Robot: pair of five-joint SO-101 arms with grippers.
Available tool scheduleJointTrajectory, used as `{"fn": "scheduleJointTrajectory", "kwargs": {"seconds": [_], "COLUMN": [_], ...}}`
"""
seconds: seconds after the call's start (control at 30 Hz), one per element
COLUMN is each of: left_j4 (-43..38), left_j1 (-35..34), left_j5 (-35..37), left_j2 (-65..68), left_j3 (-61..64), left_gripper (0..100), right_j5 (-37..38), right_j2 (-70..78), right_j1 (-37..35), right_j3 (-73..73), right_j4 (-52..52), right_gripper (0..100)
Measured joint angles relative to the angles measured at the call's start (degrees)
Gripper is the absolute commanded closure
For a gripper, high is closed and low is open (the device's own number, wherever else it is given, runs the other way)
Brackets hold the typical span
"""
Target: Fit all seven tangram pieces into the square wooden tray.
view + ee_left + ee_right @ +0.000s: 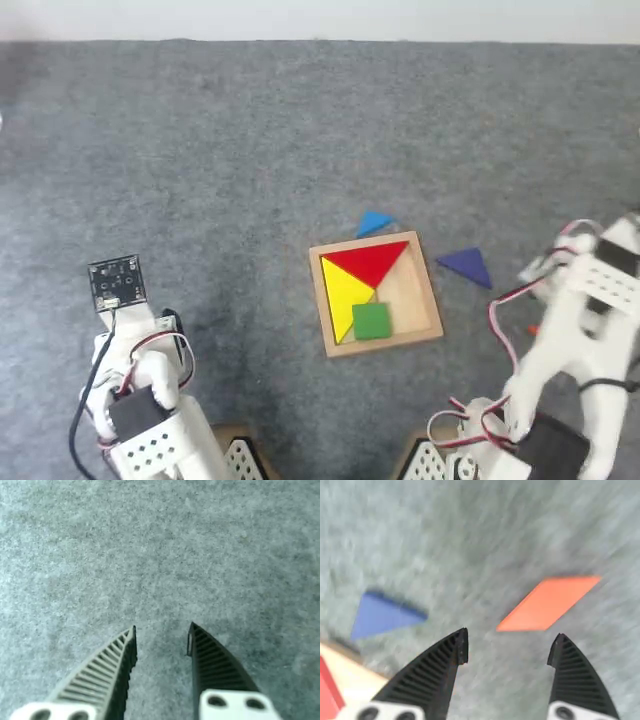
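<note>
The square wooden tray [428, 300] lies mid-table and holds a red triangle [368, 260], a yellow triangle [343, 295] and a green square [372, 321]. A light blue triangle [374, 222] lies just past the tray's far edge. A dark blue triangle [466, 264] [382, 615] rests on the carpet to the tray's right. My right gripper [510, 650] hangs open over the carpet, just short of an orange parallelogram [549, 602], with the tray's corner [342, 672] beside it. My left gripper [162, 640] is open above bare carpet with nothing in it.
Grey carpet [220, 150] covers the table up to a pale strip along the far edge. The left arm [140, 390] stands at the near left and the right arm [585, 300] at the near right, a sliver of orange [533, 329] showing beside it.
</note>
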Motion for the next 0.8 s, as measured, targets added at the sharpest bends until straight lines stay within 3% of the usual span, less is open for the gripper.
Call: {"fn": "scheduleJointTrajectory", "kwargs": {"seconds": [0.17,0.5,0.8], "left_j4": [0.0,0.0,0.0], "left_j1": [0.0,0.0,0.0], "left_j5": [0.0,0.0,0.0], "left_j2": [0.0,0.0,0.0], "left_j3": [0.0,0.0,0.0], "left_gripper": [83,83,83], "right_j5": [-4.1,-4.7,-4.7], "right_j2": [0.0,8.7,14.2], "right_j1": [-0.4,4.2,5.4], "right_j3": [6.2,7.0,6.1], "right_j4": [-5.7,-16.4,-17.1], "right_gripper": [73.5,73.5,73.6]}}
